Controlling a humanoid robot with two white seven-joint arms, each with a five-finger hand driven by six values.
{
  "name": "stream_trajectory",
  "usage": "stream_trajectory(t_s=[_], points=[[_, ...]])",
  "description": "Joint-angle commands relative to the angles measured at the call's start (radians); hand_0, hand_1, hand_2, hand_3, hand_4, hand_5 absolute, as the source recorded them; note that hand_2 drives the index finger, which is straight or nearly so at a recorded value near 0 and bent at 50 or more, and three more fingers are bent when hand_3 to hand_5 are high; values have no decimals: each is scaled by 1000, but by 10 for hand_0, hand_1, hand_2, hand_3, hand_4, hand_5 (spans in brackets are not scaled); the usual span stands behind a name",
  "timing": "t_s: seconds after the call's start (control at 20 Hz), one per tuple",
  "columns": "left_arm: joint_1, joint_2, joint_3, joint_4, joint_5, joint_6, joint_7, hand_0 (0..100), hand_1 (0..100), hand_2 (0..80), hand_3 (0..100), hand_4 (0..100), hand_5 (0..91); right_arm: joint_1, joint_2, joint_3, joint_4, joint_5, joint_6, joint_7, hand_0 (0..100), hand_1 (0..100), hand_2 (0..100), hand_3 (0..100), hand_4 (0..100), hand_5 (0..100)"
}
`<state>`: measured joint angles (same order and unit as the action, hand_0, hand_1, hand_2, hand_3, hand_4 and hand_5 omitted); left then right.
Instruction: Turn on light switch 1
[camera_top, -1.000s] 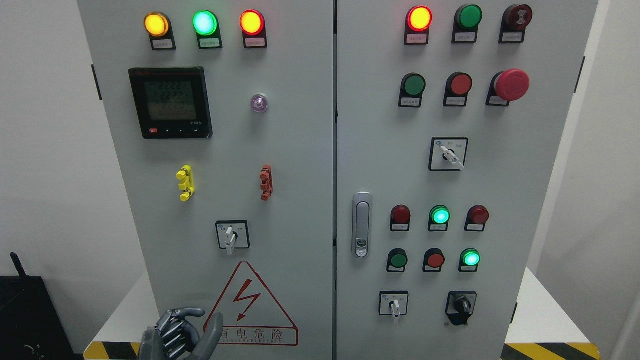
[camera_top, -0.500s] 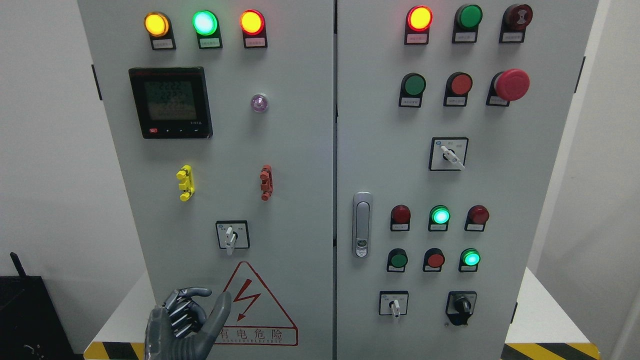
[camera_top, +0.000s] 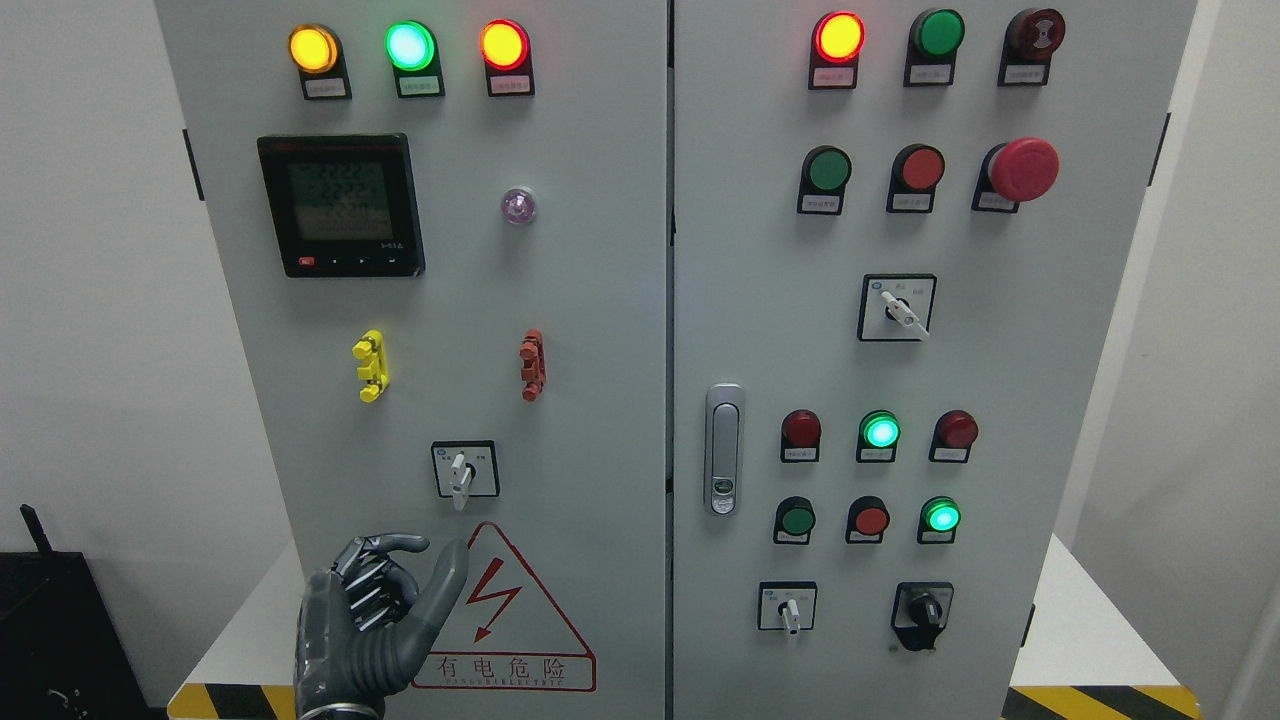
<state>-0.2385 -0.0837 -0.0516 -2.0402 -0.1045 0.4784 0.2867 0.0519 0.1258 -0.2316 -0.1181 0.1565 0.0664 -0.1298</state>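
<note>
Low on the left cabinet door sits a white rotary selector switch (camera_top: 464, 470) in a black-framed plate, its lever pointing straight down. My left hand (camera_top: 432, 556), dark grey, is raised in front of the door below and to the left of that switch, over the left corner of the red warning triangle (camera_top: 500, 610). Its fingers (camera_top: 372, 580) are loosely bent and its thumb is spread apart from them, with nothing held. A clear gap separates the hand from the switch. The right arm is out of view.
The left door also carries three lit lamps (camera_top: 409, 46), a meter display (camera_top: 340, 205), and yellow (camera_top: 370, 365) and red (camera_top: 533, 365) clips. The right door has a handle (camera_top: 724, 448), push buttons, lamps, a red emergency stop (camera_top: 1022, 168) and more selector switches (camera_top: 897, 308).
My left hand has risen and shifted slightly right, from the bottom edge up towards the selector switch. The switch lever and all lamps are unchanged.
</note>
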Motion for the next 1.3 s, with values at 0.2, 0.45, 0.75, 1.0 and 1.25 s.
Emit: stream_trajectory(t_s=[0.2,0.45,0.75,1.0,1.25], points=[[-57,-8,7,28,-30,22,-1,99,703,514,921,933,883,0,0,0,0,0,0,-1,307,0,0,0,0,0],[-70,-8,6,37,-34,28,-1,108,705,515,921,932,883,-1,0,0,0,0,0,-1,308,0,0,0,0,0],[-85,-16,3,52,-32,55,-1,116,705,517,921,931,883,-1,0,0,0,0,0,-1,308,0,0,0,0,0],[-97,-16,3,60,-34,61,-1,121,701,518,921,932,883,-1,0,0,0,0,0,-1,307,0,0,0,0,0],[-105,-24,3,64,-34,72,-1,122,694,519,920,932,883,0,0,-2,0,0,0,-1,307,0,0,0,0,0]])
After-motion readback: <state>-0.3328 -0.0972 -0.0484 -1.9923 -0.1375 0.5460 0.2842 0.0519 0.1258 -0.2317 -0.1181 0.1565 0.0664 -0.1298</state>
